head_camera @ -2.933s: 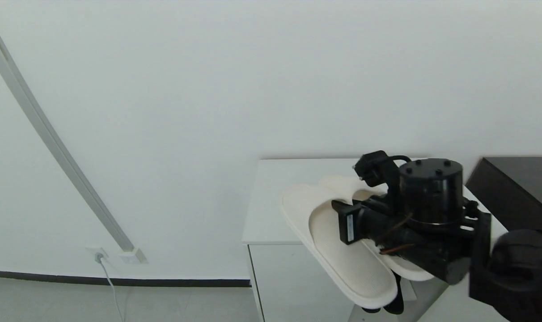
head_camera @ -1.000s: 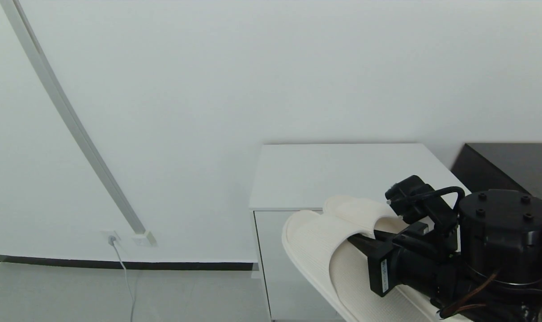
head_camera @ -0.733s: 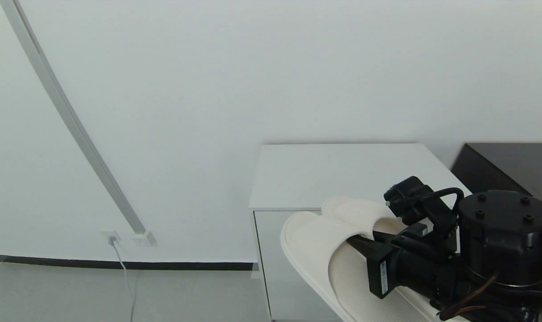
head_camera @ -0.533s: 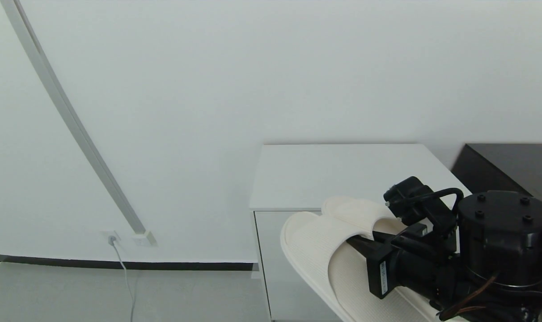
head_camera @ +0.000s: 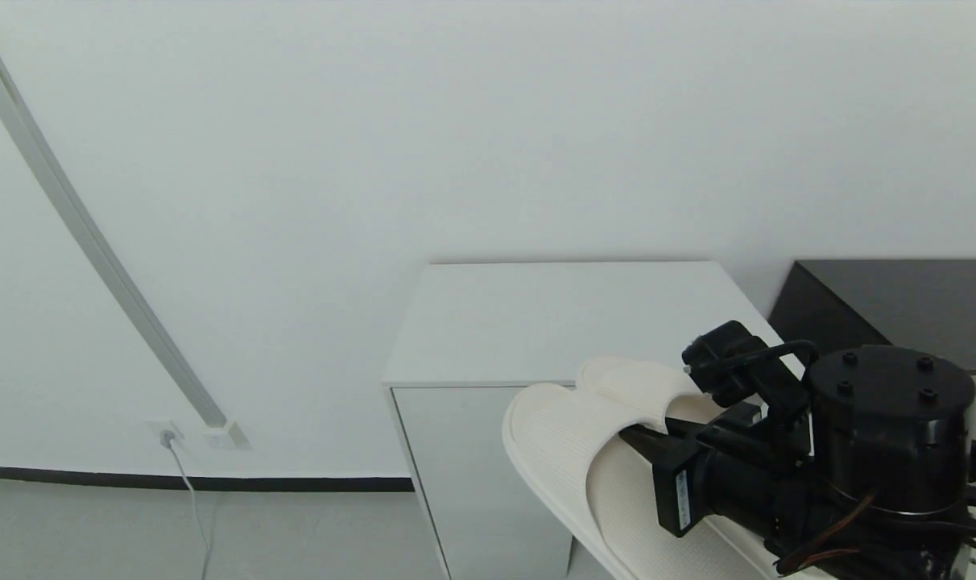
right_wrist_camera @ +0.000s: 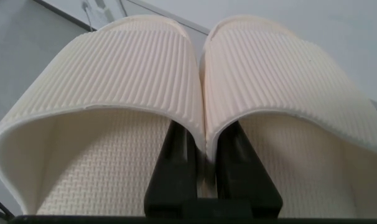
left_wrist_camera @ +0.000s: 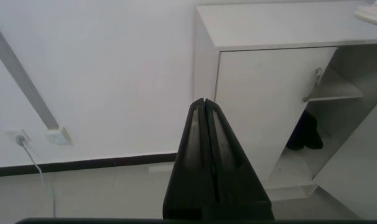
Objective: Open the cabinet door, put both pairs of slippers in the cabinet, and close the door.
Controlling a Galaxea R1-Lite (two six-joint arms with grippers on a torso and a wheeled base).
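Pinching both slippers (head_camera: 560,451) by their straps, the right gripper (right_wrist_camera: 205,155) held them toes-first toward the open cabinet (head_camera: 552,322).

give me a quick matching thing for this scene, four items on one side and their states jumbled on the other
Things:
1. cream slippers
2. left gripper
3. cabinet door
4. cable

States:
a. plugged into the wall socket
b. swung open
c. shut, holding nothing
d. clamped by their straps in the right gripper

Pairs: 1-d, 2-c, 3-b, 4-a
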